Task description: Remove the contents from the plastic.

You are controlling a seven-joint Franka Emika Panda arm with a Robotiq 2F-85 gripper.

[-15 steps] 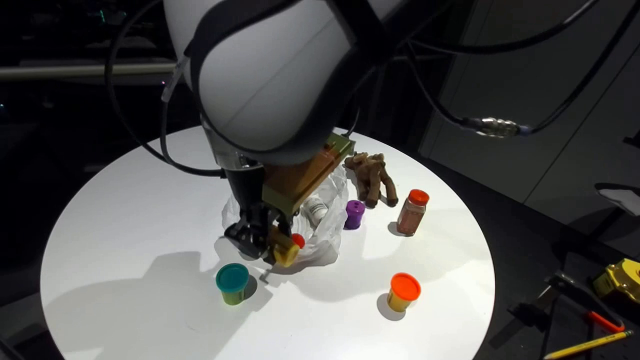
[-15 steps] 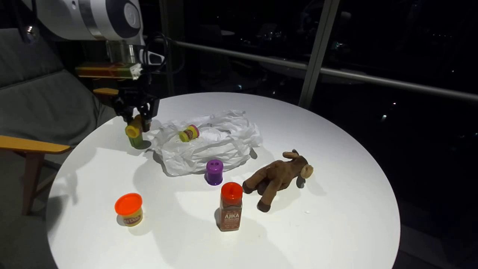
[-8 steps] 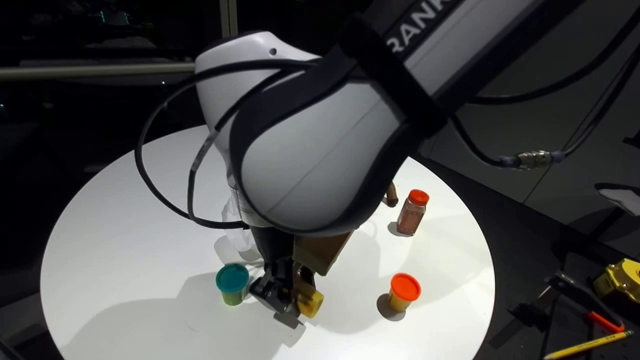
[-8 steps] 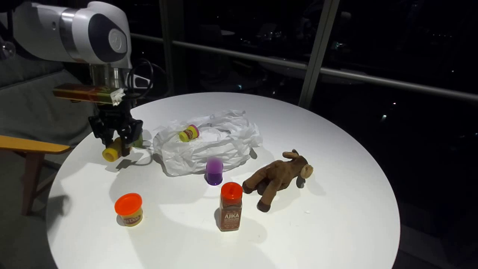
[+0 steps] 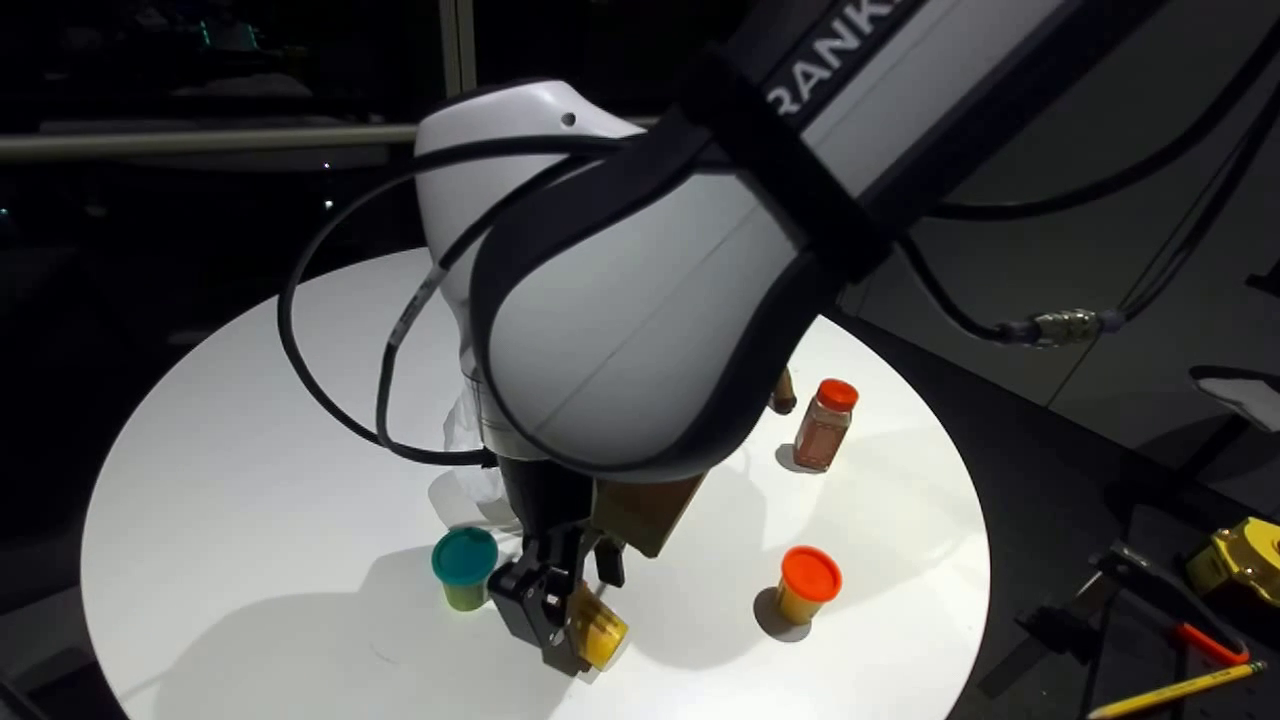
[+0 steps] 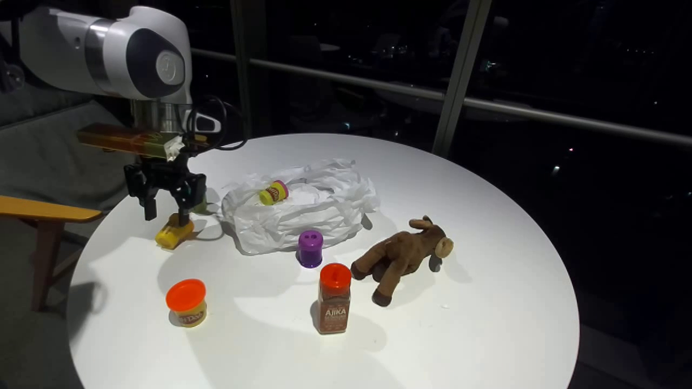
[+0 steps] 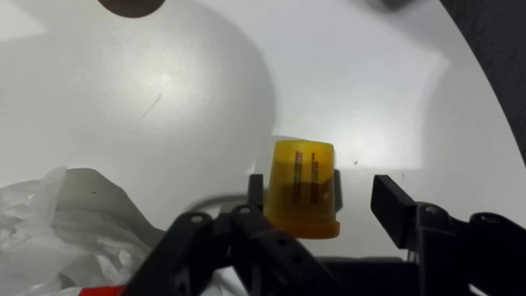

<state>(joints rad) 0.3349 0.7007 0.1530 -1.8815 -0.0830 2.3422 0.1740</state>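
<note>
On the round white table (image 6: 476, 335), near the crumpled plastic bag (image 6: 270, 229), a yellow tub (image 7: 302, 185) lies on its side in the gap of the gripper (image 6: 167, 216). Jaws stand wide apart, nothing clamped. Key relation: tub is off-centre, right beside the bag-side finger (image 7: 255, 190), clearly apart from the outer finger (image 7: 392, 211). Its long axis runs roughly along the fingers in the wrist view, so across the closing direction; lid end toward the gripper's base, plain end pointing away. Whether the bag-side finger touches the tub or props one end up is hard to make out.

Step, as judged: setting this tub down outside the bag. Out on the table too: orange-lidded tub (image 6: 187, 301), purple piece (image 6: 311, 248) and red-capped bottle (image 6: 334, 302), all upright; brown animal figure (image 6: 403, 256), lying; teal-lidded tub (image 5: 464, 566), upright near the gripper. A pink-lidded tub (image 6: 273, 193) lies tipped in the bag's folds, and a red item (image 7: 100, 291) pokes into the wrist view's bottom edge by the bag, mostly cut off. Reads as well along, not finished.

Next move probably calls for straight up first, then across to the bag. Tub lies between the outer finger and the bag, so a low sideways swing would likely drag that finger into it, and the round side could roll.
</note>
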